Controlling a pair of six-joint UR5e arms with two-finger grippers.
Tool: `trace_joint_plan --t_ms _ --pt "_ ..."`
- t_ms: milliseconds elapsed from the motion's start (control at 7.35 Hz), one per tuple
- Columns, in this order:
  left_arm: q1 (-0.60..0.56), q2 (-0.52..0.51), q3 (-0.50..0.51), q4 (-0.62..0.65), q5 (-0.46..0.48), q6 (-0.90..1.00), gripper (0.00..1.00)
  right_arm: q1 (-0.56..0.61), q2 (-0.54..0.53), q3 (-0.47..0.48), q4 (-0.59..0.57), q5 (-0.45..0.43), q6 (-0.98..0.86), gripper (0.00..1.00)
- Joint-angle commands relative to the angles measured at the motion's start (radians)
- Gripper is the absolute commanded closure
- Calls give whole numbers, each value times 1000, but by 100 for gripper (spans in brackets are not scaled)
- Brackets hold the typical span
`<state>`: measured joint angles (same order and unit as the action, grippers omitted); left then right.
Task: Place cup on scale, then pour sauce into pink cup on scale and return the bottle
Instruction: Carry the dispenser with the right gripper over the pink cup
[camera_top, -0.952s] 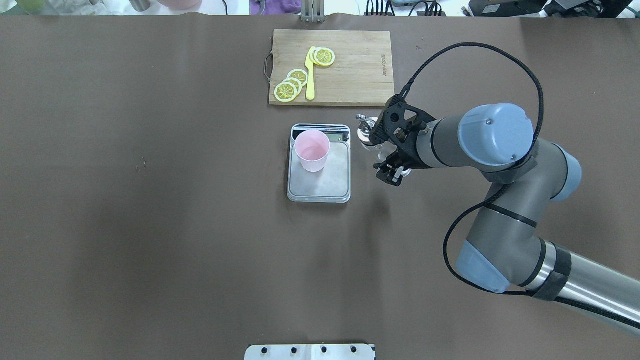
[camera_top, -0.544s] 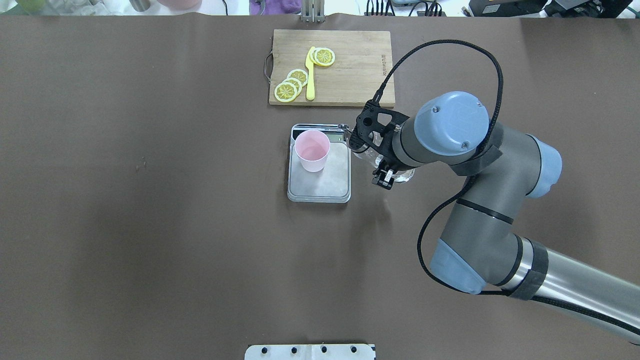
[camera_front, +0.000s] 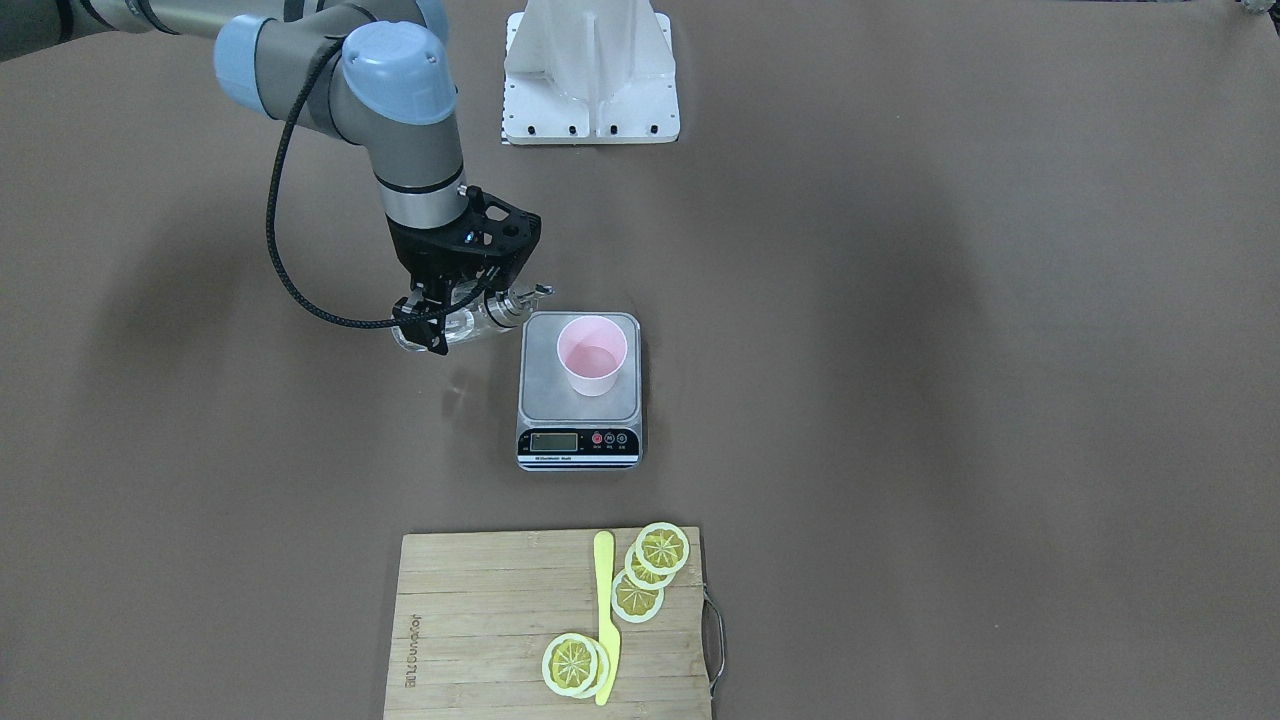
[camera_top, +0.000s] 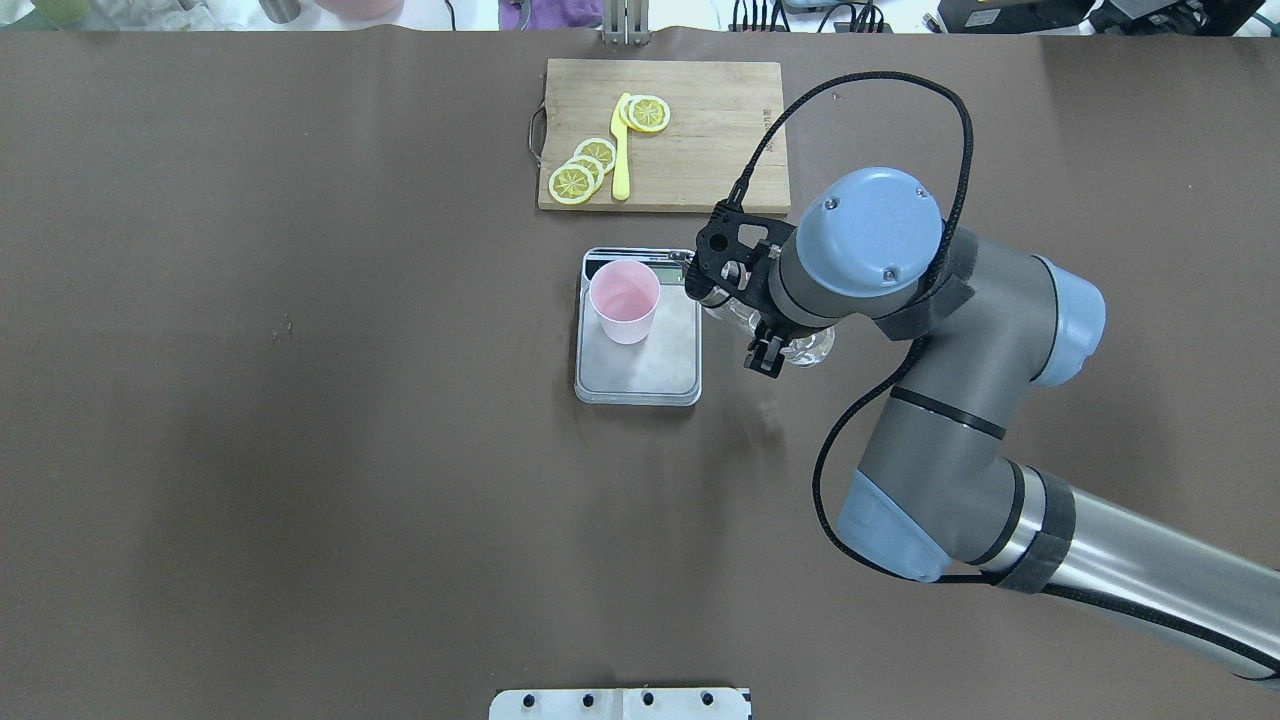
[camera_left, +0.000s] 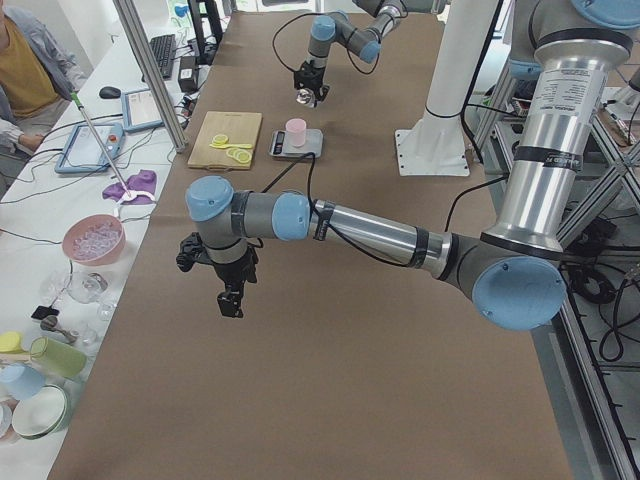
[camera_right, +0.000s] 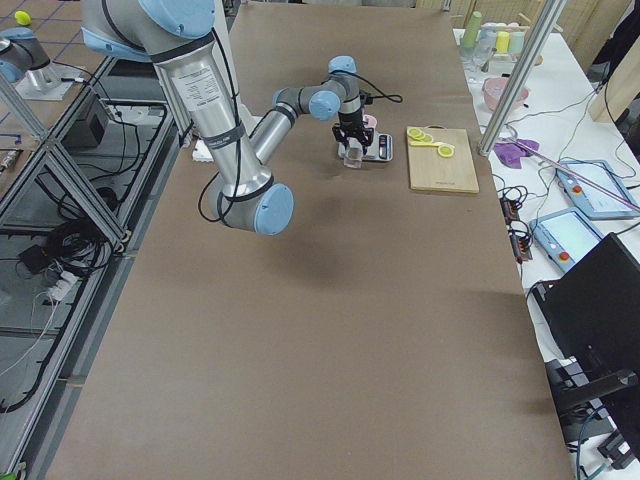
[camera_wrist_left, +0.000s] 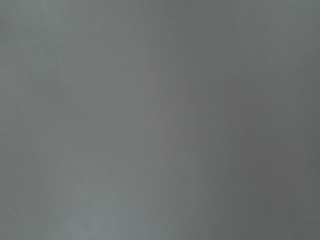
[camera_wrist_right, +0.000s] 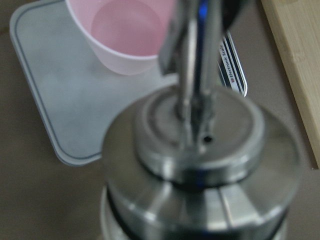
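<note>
The brown-covered table (camera_front: 950, 350) carries all items. The right arm reaches over it. The right gripper (camera_front: 448, 318) is clamped across the body of the small clear glass bottle with a metal collar and spout (camera_front: 478, 322). The bottle lies tilted almost level, spout pointing away from the claw towards the scale. Its contents cannot be made out.

The rectangular wooden cutting board (camera_front: 480, 610) lies beyond the claw, on the operators' side, well apart. The flat steel-topped digital scale (camera_front: 545, 395) sits just beside the claw, and the spout tip reaches its near corner. The pale pink plastic cup (camera_front: 592, 355) stands upright on the platform, on the half farther from the claw.

The left gripper (camera_left: 230, 300) hangs over bare table, far from the scale; whether its fingers are apart cannot be told.
</note>
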<state>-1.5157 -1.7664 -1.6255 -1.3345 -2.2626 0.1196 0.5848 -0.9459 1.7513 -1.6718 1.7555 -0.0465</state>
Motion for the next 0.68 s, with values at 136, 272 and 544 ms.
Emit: trace_joint_plan --t_ms 136,272,544 --pt "0 1 1 -2 0 -1 2 0 94 -85 -89 2 -21 100" --pt "0 1 -1 -2 -2 -3 2 0 126 -120 -118 -5 -21 100" --pt "2 -1 -4 -2 -2 -6 2 0 147 -122 -184 -19 -60 100"
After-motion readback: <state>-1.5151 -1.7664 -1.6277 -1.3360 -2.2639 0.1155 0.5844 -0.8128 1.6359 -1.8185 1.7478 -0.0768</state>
